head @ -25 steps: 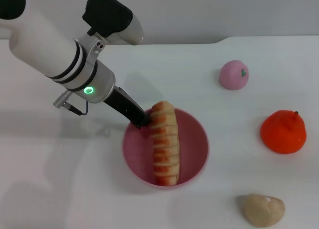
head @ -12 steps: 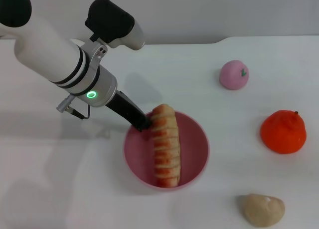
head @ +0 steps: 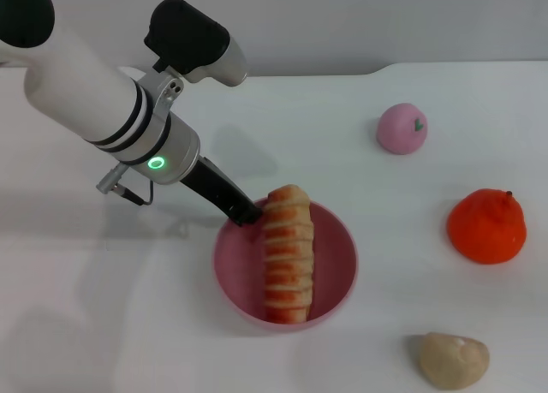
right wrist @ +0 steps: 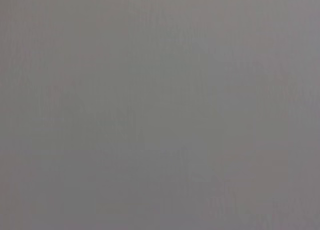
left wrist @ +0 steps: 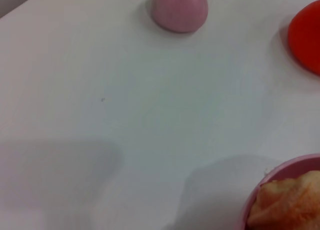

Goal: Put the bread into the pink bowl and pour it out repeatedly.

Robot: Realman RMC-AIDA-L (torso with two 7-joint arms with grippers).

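My left gripper [head: 248,215] sits at the far-left rim of the bowl [head: 334,264], its dark fingers reaching down to the rim beside the upper end of the bread [head: 286,254]. I cannot tell whether the fingers are clamped on the rim or the loaf. The bread lies inside the bowl, lengthwise, striped side up, its upper end propped above the rim next to the fingers. The bowl stands on the white table [head: 111,307]. A pink ball [head: 401,128] lies well apart to the right, an orange fruit [head: 486,225] nearer me, a beige lump [head: 453,360] nearest. My right gripper does not show; its wrist view is blank grey.
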